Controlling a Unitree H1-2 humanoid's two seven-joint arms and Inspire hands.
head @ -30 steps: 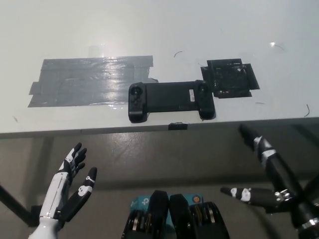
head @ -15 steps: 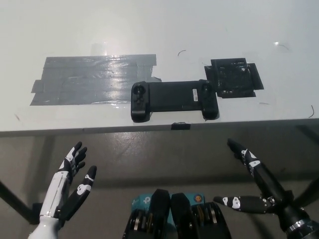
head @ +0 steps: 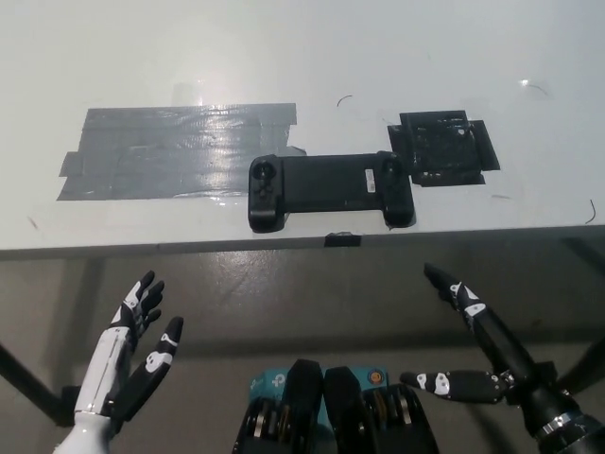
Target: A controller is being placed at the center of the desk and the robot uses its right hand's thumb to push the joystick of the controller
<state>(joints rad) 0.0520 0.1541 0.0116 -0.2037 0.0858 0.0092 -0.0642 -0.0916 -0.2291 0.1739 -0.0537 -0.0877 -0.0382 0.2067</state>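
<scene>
The black controller (head: 329, 190) lies flat on the white desk (head: 284, 57), lengthwise along the near edge and just back from it, roughly midway between the desk's left and right sides. A joystick (head: 264, 174) shows on its left grip and another (head: 386, 168) on its right grip; neither is touched by anything. A small black tab (head: 343, 237) sits at the desk's near edge just below the controller.

The right hand (head: 477, 355) hangs below and in front of the desk's near edge, toward the right corner, well apart from the controller. Its fingers are spread, one stretched up toward the desk edge and the thumb (head: 437, 382) held out sideways; it holds nothing. Compared with one second ago, this hand has dropped lower and drawn back toward the robot's body. Over the last half second it has barely shifted.

Judgement: the hand is moving off the controller rather than closing on it. That fits either a withdrawal after a push or a repositioning before an approach; these views do not settle which.

The left hand (head: 132, 355) rests below the near edge at the left, fingers apart, empty, unchanged.

Elsewhere, a wide patch of grey tape (head: 170, 151) lies left of the controller, its right end reaching the left grip, and a black tape patch (head: 442, 148) lies just off the right grip.
</scene>
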